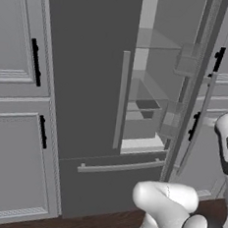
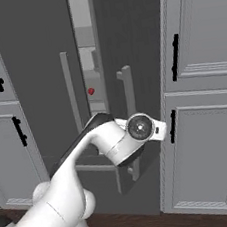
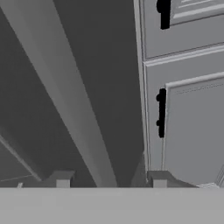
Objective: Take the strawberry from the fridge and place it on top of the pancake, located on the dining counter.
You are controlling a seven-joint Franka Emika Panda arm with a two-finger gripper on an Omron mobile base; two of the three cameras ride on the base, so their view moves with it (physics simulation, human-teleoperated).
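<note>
End effector [image 3: 111, 180] gapes wide astride the fridge [image 3: 52, 87] door handle [image 3: 65, 92], seemingly not yet touching.

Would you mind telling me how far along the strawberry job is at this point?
Done: the fridge's right door stands partly open. In hand: the open claw sits at that door's handle, holding nothing. Left: the strawberry is on its shelf, ungrasped, and not yet carried to the pancake.

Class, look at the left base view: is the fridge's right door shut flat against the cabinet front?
No. The fridge has its right door swung open, showing glass shelves and a drawer inside.
</note>
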